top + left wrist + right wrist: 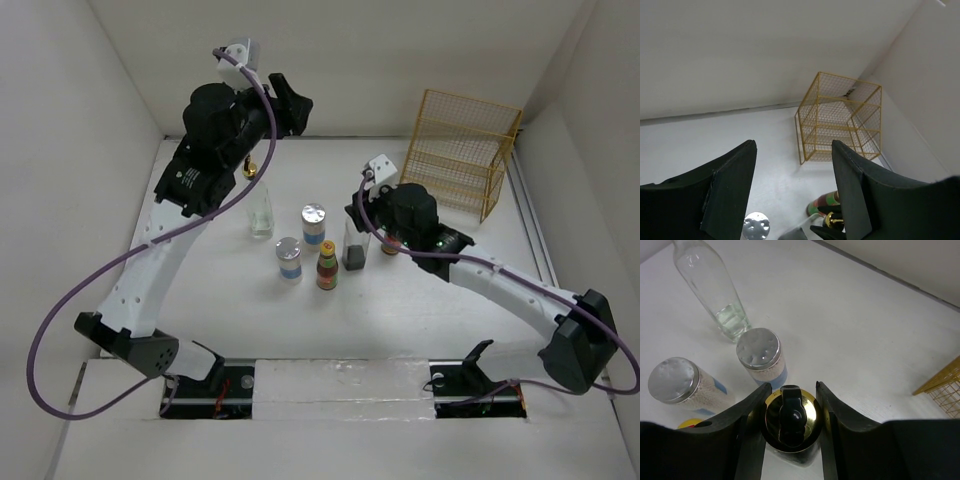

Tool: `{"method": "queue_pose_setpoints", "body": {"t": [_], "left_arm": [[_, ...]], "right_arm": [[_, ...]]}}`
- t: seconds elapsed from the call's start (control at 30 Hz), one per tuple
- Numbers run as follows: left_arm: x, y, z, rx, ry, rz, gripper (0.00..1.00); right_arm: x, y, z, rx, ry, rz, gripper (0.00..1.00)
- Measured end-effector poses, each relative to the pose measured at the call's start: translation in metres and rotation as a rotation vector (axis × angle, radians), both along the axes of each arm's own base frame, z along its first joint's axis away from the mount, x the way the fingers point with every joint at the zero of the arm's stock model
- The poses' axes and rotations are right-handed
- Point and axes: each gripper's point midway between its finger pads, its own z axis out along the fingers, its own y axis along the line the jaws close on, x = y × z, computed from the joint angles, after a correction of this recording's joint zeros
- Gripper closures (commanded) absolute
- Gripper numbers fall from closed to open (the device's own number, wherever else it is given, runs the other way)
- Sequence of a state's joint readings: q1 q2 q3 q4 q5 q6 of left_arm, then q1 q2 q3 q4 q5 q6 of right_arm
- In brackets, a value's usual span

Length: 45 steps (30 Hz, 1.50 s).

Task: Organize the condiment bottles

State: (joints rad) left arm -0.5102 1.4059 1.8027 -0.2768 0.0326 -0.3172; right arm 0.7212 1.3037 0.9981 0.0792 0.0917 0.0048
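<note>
Your white worktop [400, 315] sits boxed in by white walls [350, 60]. Your right gripper [792, 390] clamps the gold-black spout of a tall glass bottle [790, 416] mid-worktop. Just beyond it stand one silver-lidded jar [760, 356], its twin [676, 382] and the second glass bottle [715, 285]. Your left gripper [792, 147] hangs spread and empty, toward the back-left corner.

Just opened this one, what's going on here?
The right gripper is clamped on the gold-black spout of a tall glass bottle standing upright, next to two silver-lidded jars and a sauce bottle. The left gripper hangs open and empty, raised at the back left. The yellow rack is empty.
</note>
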Motion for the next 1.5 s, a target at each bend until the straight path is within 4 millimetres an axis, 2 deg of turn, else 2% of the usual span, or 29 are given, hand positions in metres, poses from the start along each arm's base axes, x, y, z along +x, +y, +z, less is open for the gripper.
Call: {"method": "queue_pose_setpoints", "body": {"t": [0.13,0.2,0.27,0.37,0.47,0.57,0.67,0.73,0.83,0.93,0.97,1.0,1.13,1.2,1.33,1.5], "left_arm": [[0.004,0.008,0.006,-0.006,-0.016,0.042,0.42],[0.005,0.01,0.003,-0.005,-0.013,0.05,0.42],[0.005,0.01,-0.002,0.0,-0.005,0.05,0.42],[0.004,0.01,-0.01,0.009,0.011,0.05,0.42],[0.003,0.008,-0.014,0.014,0.02,0.052,0.41],[-0.002,-0.001,-0.017,0.021,0.023,0.043,0.4],[-0.01,-0.014,-0.017,0.031,0.02,0.012,0.4],[-0.014,-0.019,-0.018,0.035,0.018,-0.004,0.39],[-0.013,-0.019,-0.023,0.043,0.024,-0.002,0.39],[-0.012,-0.019,-0.031,0.053,0.038,0.001,0.39],[-0.012,-0.019,-0.034,0.057,0.043,0.0,0.39],[-0.012,-0.019,-0.037,0.06,0.048,-0.001,0.39],[-0.012,-0.021,-0.045,0.07,0.063,-0.008,0.38],[-0.012,-0.022,-0.045,0.069,0.062,-0.011,0.38],[-0.012,-0.022,-0.044,0.067,0.059,-0.012,0.38],[-0.013,-0.024,-0.043,0.065,0.058,-0.022,0.38]], "right_arm": [[-0.001,-0.003,0.007,-0.017,0.015,-0.008,1.0],[-0.001,-0.004,0.025,-0.025,0.016,-0.012,1.0],[0.003,-0.003,0.065,0.015,-0.035,-0.015,1.0],[0.012,-0.006,0.146,0.111,-0.151,-0.032,1.0],[0.023,-0.022,0.223,0.211,-0.277,-0.078,1.0],[0.044,-0.048,0.272,0.257,-0.365,-0.152,1.0],[0.081,-0.072,0.301,0.267,-0.42,-0.238,1.0],[0.111,-0.086,0.308,0.253,-0.443,-0.29,1.0],[0.159,-0.108,0.305,0.21,-0.448,-0.375,1.0],[0.199,-0.129,0.291,0.172,-0.437,-0.443,1.0],[0.205,-0.134,0.286,0.163,-0.432,-0.458,1.0],[0.219,-0.147,0.274,0.144,-0.414,-0.489,1.0],[0.242,-0.179,0.248,0.102,-0.374,-0.566,1.0],[0.249,-0.196,0.244,0.092,-0.374,-0.601,1.0],[0.257,-0.229,0.256,0.099,-0.417,-0.671,1.0],[0.255,-0.267,0.273,0.106,-0.469,-0.744,1.0]]}}
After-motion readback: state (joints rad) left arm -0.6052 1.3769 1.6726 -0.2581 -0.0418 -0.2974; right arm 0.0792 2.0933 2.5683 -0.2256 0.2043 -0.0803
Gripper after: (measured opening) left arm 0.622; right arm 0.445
